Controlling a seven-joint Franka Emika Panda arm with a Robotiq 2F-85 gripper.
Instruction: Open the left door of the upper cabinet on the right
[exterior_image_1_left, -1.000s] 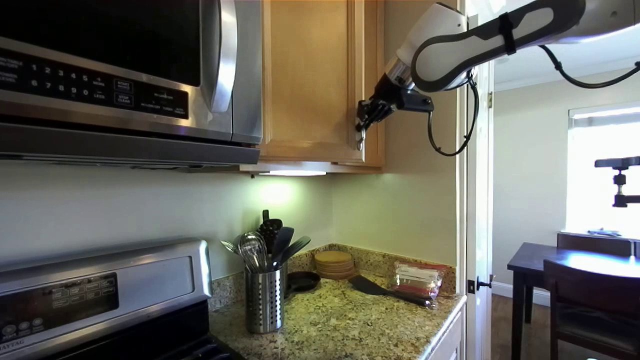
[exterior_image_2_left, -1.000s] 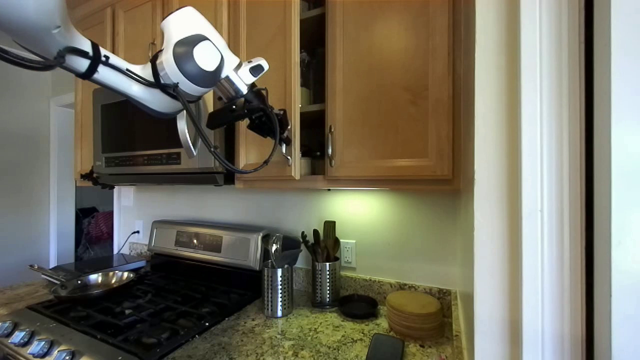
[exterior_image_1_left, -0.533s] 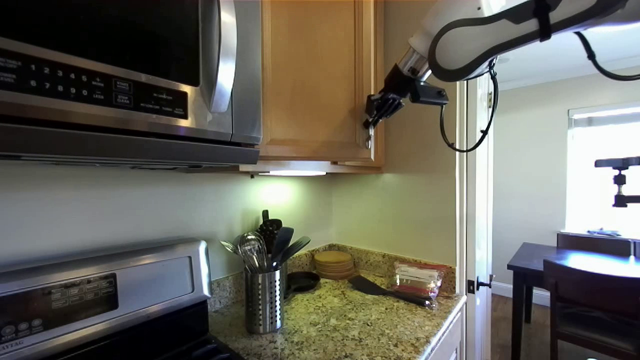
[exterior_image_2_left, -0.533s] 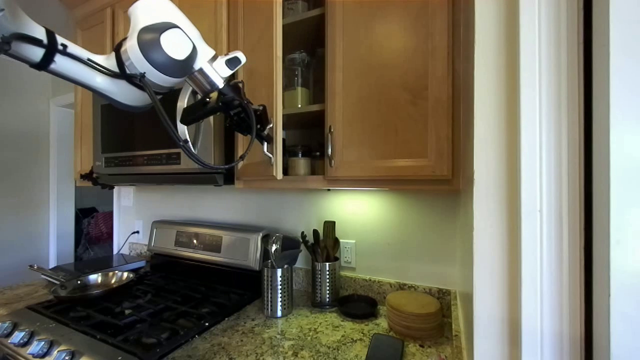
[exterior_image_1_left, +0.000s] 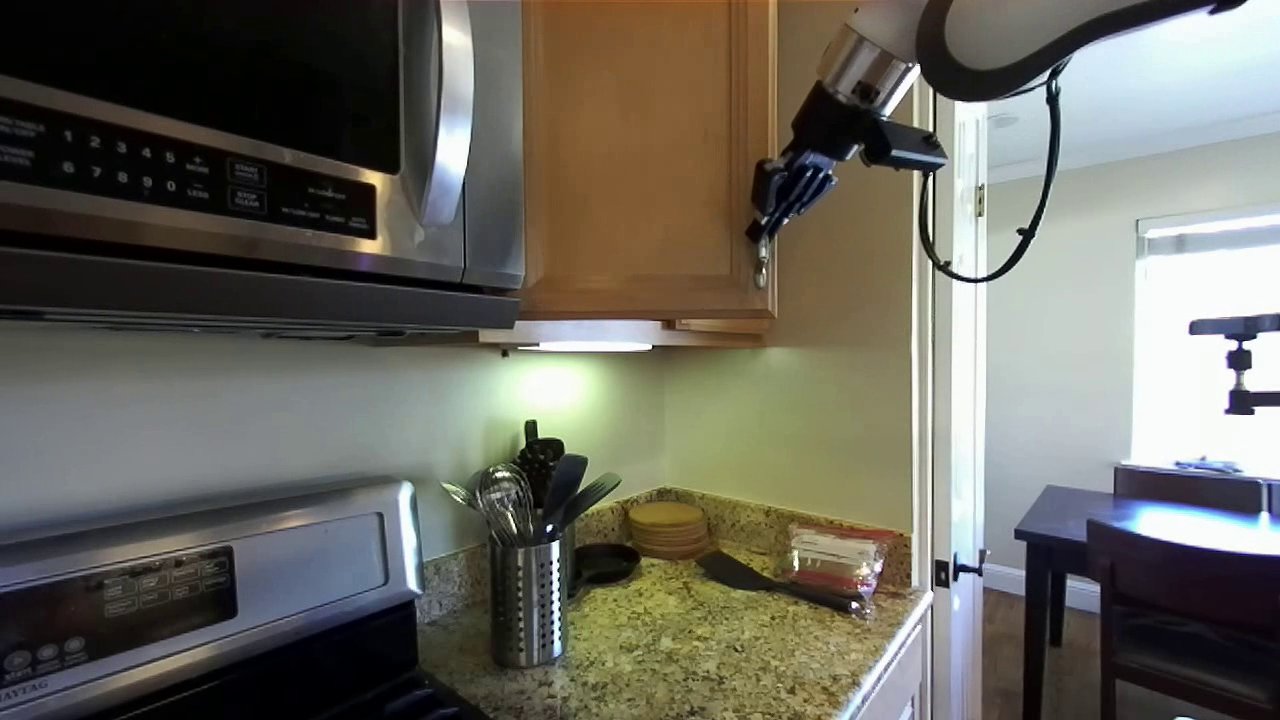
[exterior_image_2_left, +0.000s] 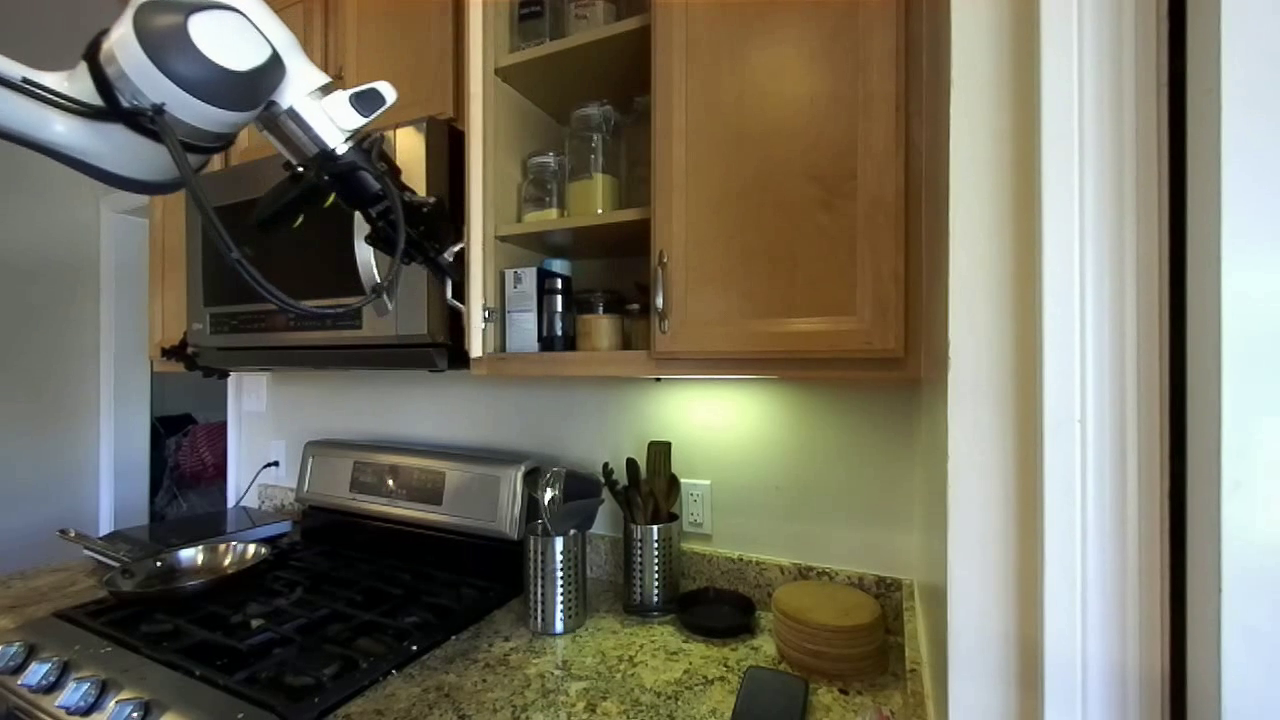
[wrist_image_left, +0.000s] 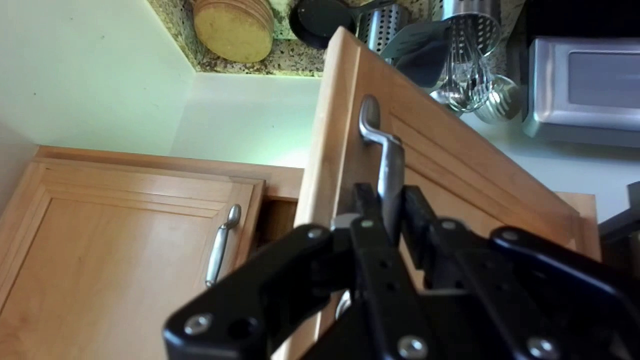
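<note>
Pale kitchen walls (exterior_image_1_left: 800, 430) and a granite tabletop (exterior_image_1_left: 690, 650) lie behind and beneath your gripper (wrist_image_left: 390, 200). You have it clenched around the silver handle (wrist_image_left: 385, 150), its fingers (wrist_image_left: 415, 205) on either side of the metal. Right beside it is the left door (exterior_image_1_left: 640, 150), to which that handle is fixed near a lower corner; you see the door standing open, almost edge-on in an exterior view. Beyond your gripper and that door, the upper cabinet (exterior_image_2_left: 560, 364) shows its shelves (exterior_image_2_left: 580, 230): a tall, partly yellow-filled glass jar (exterior_image_2_left: 593, 165) beside a smaller jar (exterior_image_2_left: 542, 187), and lower down a white box (exterior_image_2_left: 521, 310). Farther from your gripper, across the opening, the twin door (exterior_image_2_left: 780, 180) is closed, its matching handle (wrist_image_left: 223, 245) to the left of the gripper in the wrist view. In an exterior view, the stainless-steel microwave (exterior_image_1_left: 250, 100) is to the left of your gripper. Well below your gripper, on the tabletop, a perforated steel holder (exterior_image_1_left: 528, 605) carries a whisk (exterior_image_1_left: 507, 500) and other utensils (exterior_image_1_left: 565, 490); near it are a black skillet (exterior_image_1_left: 607, 563) and a stack of round tan discs (exterior_image_1_left: 668, 540). Farther out, a steel pan (exterior_image_2_left: 205, 568) rests on the stove (exterior_image_2_left: 310, 625).
</note>
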